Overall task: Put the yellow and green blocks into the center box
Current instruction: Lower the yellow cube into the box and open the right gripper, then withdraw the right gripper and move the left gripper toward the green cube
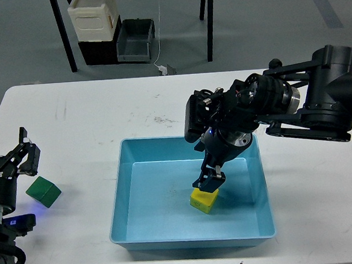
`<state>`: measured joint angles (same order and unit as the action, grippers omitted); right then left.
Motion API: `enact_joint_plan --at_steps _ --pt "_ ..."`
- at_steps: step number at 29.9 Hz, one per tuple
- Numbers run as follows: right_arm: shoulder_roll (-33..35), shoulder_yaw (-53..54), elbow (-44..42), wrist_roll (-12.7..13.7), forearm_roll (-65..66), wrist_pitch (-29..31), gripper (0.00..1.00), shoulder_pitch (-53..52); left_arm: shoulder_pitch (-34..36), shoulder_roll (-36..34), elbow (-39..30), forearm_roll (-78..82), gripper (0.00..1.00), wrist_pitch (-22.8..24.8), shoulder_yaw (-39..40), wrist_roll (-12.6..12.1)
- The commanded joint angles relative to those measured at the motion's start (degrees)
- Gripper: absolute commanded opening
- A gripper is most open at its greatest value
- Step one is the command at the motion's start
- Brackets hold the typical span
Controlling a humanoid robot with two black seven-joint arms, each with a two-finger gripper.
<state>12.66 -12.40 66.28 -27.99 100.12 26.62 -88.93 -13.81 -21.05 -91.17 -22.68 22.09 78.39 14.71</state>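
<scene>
Our right claw [209, 183] reaches down into the center box [127, 199], its fingers closed on the top of the yellow block [204, 201], which sits on the box floor near the middle. Our left claw [24, 153] hovers at the tabletop's [91, 123] left edge, fingers spread and holding nothing. Just beside it, the green block [43, 192] lies on the tabletop, outside the box and well apart from the yellow one.
</scene>
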Motion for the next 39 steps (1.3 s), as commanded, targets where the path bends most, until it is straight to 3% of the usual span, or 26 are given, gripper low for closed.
enact_joint_plan --at_steps 1,8,13,15,19,20,29,31,33,39 --pt "4.6 9.7 0.4 0.0 -5.5 -1.7 1.00 2.3 2.0 -5.0 -0.1 0.6 1.00 0.1 -0.5 -0.6" --pt "4.9 29.8 0.2 0.0 -6.2 -5.1 1.00 9.8 7.2 -16.2 2.3 2.9 1.00 -0.5 -0.9 -0.6" --pt "2.4 40.9 1.1 0.0 -7.0 -5.7 1.00 17.8 13.7 -20.1 7.9 22.5 1.00 -1.7 -0.4 0.8" --pt "1.8 45.1 2.1 0.0 -7.3 -6.4 1.00 21.8 15.6 -20.2 9.3 30.3 1.00 -1.4 0.5 3.3" --pt "1.3 54.3 4.6 0.0 -7.4 -8.4 1.00 29.8 18.5 -21.7 9.9 45.0 1.00 -0.7 1.7 12.5" --pt "1.3 56.3 5.4 0.5 -7.4 -8.7 1.00 31.3 19.1 -22.5 9.9 48.9 1.00 -0.8 1.7 13.3" --pt "1.9 78.3 11.1 3.4 -12.1 -9.1 0.98 48.5 28.7 -26.1 10.0 85.7 0.98 -0.9 1.1 13.3" --pt "1.6 82.9 12.6 4.8 -13.5 -9.2 0.98 52.0 29.3 -26.6 10.4 92.5 0.99 0.7 0.8 13.3" --pt "1.5 86.7 13.8 6.5 -15.1 -10.0 0.98 55.5 29.4 -26.9 9.5 97.3 1.00 5.3 -0.5 13.3" --pt "0.4 95.8 14.8 10.9 -20.1 -12.8 0.98 64.0 35.3 -33.3 7.9 102.7 0.99 5.9 -6.2 13.3"
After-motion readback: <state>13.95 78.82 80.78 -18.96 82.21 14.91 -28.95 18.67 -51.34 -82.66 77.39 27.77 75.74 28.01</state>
